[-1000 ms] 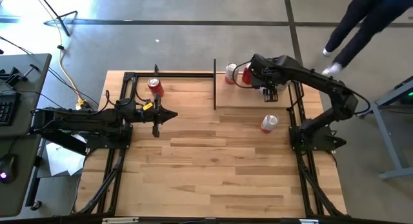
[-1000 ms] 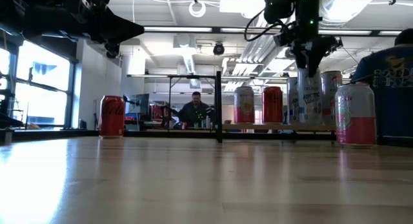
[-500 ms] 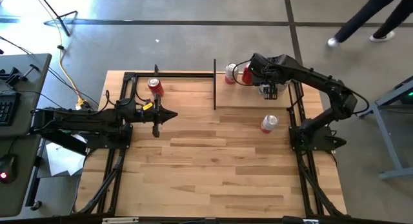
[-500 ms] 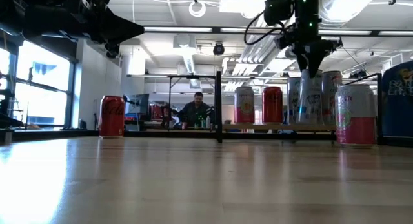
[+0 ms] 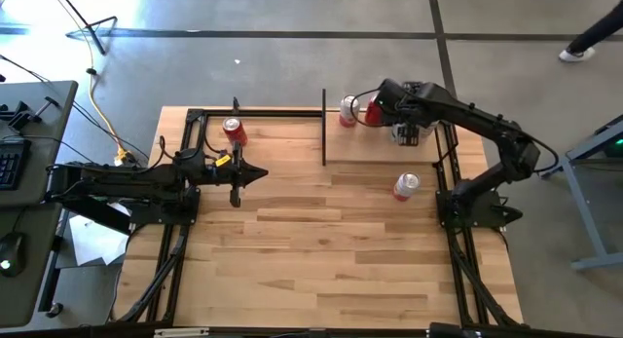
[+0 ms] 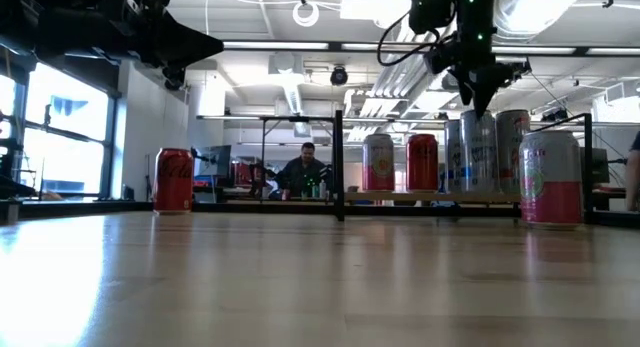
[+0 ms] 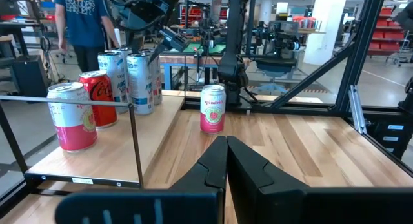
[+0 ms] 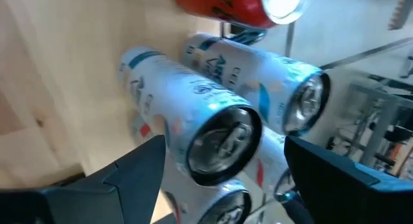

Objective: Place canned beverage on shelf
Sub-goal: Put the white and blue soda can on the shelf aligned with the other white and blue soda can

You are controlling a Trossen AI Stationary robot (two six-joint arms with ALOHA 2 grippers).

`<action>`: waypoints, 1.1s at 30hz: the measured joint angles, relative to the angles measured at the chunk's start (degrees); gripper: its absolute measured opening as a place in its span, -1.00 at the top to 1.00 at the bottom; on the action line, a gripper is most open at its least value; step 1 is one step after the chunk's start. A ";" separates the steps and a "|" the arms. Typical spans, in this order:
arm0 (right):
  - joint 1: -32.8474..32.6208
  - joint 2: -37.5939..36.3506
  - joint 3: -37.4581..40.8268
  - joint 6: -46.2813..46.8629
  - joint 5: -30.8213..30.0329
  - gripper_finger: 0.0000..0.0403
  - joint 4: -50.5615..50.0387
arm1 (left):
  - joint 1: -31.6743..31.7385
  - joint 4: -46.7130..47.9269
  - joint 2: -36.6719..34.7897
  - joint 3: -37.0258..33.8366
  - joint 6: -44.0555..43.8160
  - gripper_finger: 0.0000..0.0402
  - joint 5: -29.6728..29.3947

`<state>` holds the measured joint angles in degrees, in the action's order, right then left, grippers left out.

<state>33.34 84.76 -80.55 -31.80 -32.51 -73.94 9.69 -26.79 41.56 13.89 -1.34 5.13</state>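
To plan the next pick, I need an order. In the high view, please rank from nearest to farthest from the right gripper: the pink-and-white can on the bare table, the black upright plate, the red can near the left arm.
From the right gripper, open above the shelf's cans:
1. Pink-and-white can, off the shelf, toward the right arm's base.
2. Black upright plate, at the shelf's end toward the table's middle.
3. Red can, across the table beside the left arm.

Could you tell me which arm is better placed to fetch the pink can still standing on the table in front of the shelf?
Probably the right: its gripper hangs open over the shelf, close to the pink can. The left gripper is shut, beyond the black plate.
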 joint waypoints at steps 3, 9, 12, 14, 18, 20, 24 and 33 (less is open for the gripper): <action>-0.01 -1.17 0.00 0.01 -0.10 -0.50 1.18 | 0.00 0.00 0.00 0.00 0.00 1.00 0.02; -0.42 -3.78 -2.14 8.02 2.82 -0.42 -2.65 | 0.00 0.00 0.00 0.00 0.00 1.00 0.02; -0.50 -4.02 -4.23 15.38 8.53 -0.21 -7.30 | 0.00 0.00 0.02 0.00 0.00 1.00 0.43; -0.50 -3.94 -4.35 18.99 12.70 0.01 -10.26 | 0.00 0.15 0.06 0.02 0.00 1.00 0.63; -0.08 -3.88 -2.22 22.80 17.79 0.54 -10.92 | 0.00 1.32 0.11 0.02 -0.16 1.00 0.70; 0.47 -3.86 -0.14 22.83 17.26 0.80 -9.94 | 0.00 1.73 0.11 0.02 -0.61 1.00 0.72; 1.62 -3.86 4.58 23.09 11.40 0.93 -6.51 | 0.00 1.77 0.11 0.02 -0.63 1.00 0.72; 4.56 -3.84 9.96 22.71 7.51 0.92 3.49 | 0.00 1.70 0.11 0.02 -0.04 1.00 0.70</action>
<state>37.90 80.93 -70.59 -9.09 -25.00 -70.44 9.69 -25.08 41.67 13.91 -1.39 5.82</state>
